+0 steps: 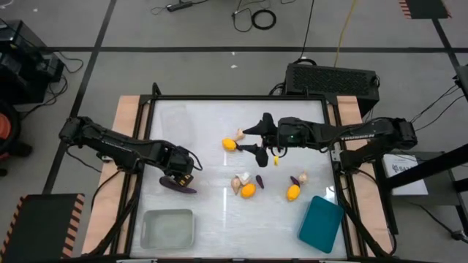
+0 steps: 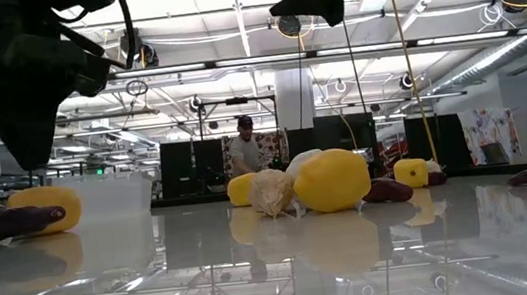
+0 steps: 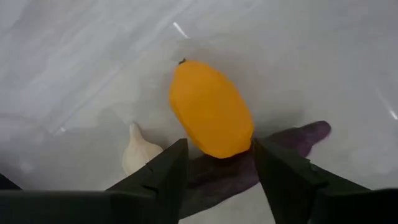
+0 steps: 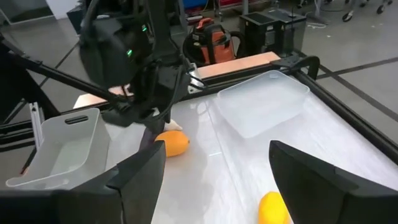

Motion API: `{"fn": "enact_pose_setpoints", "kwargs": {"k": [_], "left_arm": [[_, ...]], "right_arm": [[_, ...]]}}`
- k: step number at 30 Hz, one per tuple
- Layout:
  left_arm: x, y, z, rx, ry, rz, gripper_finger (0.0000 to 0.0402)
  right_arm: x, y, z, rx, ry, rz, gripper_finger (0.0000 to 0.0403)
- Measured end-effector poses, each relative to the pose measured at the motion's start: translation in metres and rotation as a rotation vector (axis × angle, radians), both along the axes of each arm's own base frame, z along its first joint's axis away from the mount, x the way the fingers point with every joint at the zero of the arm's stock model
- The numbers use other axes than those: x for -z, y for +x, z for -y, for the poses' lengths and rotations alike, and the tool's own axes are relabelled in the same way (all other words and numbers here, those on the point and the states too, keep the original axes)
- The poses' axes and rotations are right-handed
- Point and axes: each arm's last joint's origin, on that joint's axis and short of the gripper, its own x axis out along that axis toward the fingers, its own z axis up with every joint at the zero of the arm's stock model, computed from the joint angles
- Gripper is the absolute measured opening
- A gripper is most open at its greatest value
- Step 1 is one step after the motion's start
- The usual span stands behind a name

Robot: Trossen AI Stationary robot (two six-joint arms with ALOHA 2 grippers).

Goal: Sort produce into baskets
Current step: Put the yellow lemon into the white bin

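Glossy white tabletop (image 1: 212, 212), and the left gripper (image 1: 178, 175) sits at nine o'clock with its fingers parted above an orange fruit (image 3: 210, 109) lying against the long eggplant (image 1: 178, 186), gripping nothing that I can see. Closing now would pinch neither. Right gripper (image 1: 257, 139), partly open and empty, hovers at twelve; grey basket (image 1: 167, 227) at seven, teal basket (image 1: 321, 223) at five.

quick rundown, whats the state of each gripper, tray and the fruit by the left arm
left gripper: part open, fingers above an orange fruit
orange fruit: lying on the table against the long eggplant
long eggplant: lying flat, not lifted
right gripper: open, holding nothing
grey tray: empty
teal tray: empty
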Motion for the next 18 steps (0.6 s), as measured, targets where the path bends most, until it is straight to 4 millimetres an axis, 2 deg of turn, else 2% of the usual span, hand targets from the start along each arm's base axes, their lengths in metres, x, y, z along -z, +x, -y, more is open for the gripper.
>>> {"fn": "enact_pose_setpoints", "kwargs": {"k": [11, 18], "left_arm": [[0.01, 0.008, 0.003, -0.083, 0.037, -0.019, 0.0307], [0.036, 0.008, 0.003, -0.151, -0.018, 0.045, 0.0329]], "right_arm": [[0.0, 0.0, 0.005, -0.025, 0.014, -0.001, 0.0279], [0.001, 0.0, 0.005, -0.026, 0.013, -0.009, 0.0279]]}}
